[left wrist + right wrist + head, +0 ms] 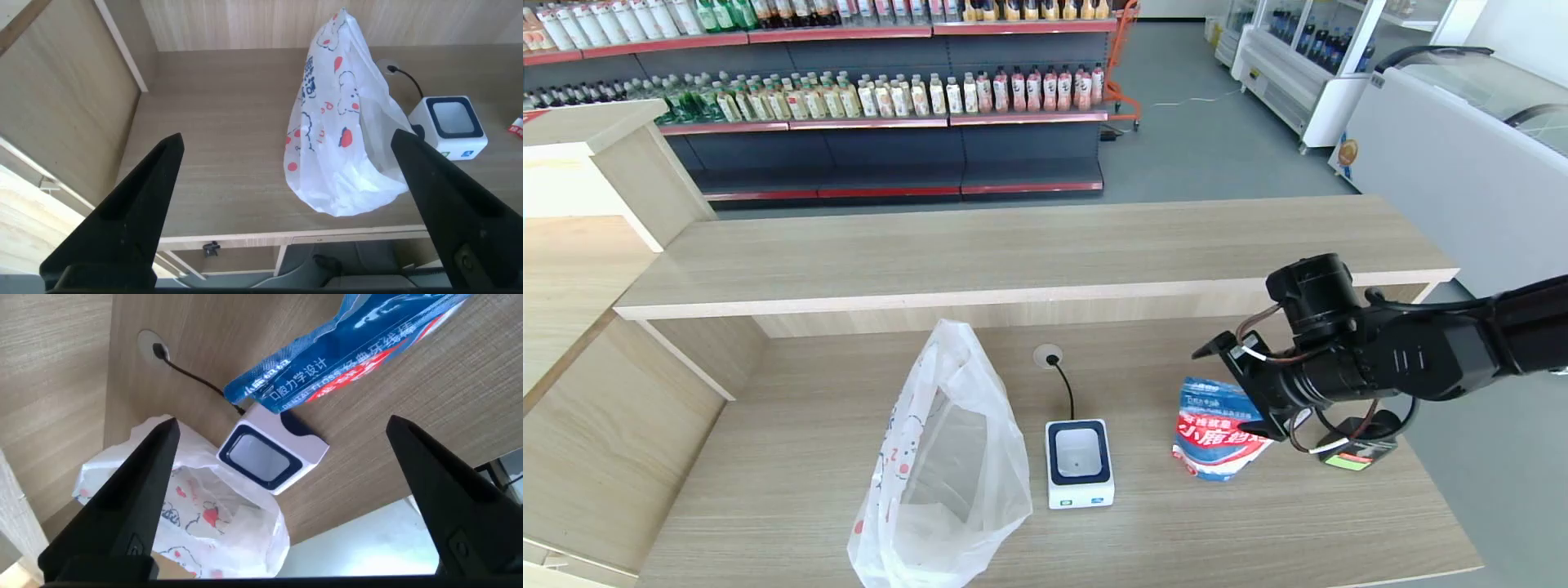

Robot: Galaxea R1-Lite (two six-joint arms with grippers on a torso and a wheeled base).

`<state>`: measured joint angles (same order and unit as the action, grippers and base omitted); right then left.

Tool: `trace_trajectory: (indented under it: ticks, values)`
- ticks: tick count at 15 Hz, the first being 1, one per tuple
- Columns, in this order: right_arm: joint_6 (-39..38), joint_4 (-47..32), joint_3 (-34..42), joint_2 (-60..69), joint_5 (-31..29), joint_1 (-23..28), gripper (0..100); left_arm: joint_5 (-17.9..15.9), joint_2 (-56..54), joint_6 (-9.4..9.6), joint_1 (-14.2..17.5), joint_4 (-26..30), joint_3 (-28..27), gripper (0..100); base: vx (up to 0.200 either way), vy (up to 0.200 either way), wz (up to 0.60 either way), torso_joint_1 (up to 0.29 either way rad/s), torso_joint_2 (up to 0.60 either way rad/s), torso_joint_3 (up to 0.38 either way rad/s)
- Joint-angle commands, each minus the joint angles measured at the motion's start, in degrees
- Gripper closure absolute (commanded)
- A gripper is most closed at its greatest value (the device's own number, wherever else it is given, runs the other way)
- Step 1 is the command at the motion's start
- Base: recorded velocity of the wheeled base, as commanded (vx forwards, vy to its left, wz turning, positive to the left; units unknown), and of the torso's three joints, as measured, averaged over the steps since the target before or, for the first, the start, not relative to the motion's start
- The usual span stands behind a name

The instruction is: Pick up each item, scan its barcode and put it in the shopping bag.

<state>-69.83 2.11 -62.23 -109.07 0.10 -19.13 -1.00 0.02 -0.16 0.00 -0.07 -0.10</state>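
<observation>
A blue, red and white pouch (1215,431) lies on the wooden counter (792,457) to the right of the scanner. My right gripper (1232,390) hangs open just above the pouch's right side, holding nothing. In the right wrist view its fingers (122,514) stand wide apart, with the pouch (351,351) and the scanner (270,453) beyond them. The white barcode scanner (1080,461) sits mid-counter, its cable running back to a hole. A white printed shopping bag (939,469) stands open to the scanner's left. My left gripper (286,212) is open near the counter's front edge, facing the bag (343,122).
A small dark item with a green and red label (1356,453) lies under my right arm near the counter's right edge. A raised wooden ledge (1029,253) runs along the back. A wooden side wall (613,441) closes the left.
</observation>
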Motion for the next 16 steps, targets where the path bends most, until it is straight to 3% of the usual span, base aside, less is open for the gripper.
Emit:
trace_trajectory:
  ticks: [1, 11, 16]
  values:
    - [-0.05, 0.26, -1.22, -4.66, -1.77, -0.12, 0, 0.03, -0.02, -0.02, 0.00, -0.01, 0.01, 0, 0.000, 0.000, 0.00, 0.000, 0.00, 0.000]
    - [0.75, 3.08, -3.95, -11.43, -2.65, 1.90, 0, 0.03, -0.02, -0.02, 0.00, -0.01, 0.01, 0, 0.000, 0.000, 0.00, 0.000, 0.00, 0.000]
    - [5.23, 3.16, -5.62, -16.17, -3.96, 1.37, 0, 0.03, -0.02, -0.02, 0.00, -0.01, 0.01, 0, 0.000, 0.000, 0.00, 0.000, 0.00, 0.000]
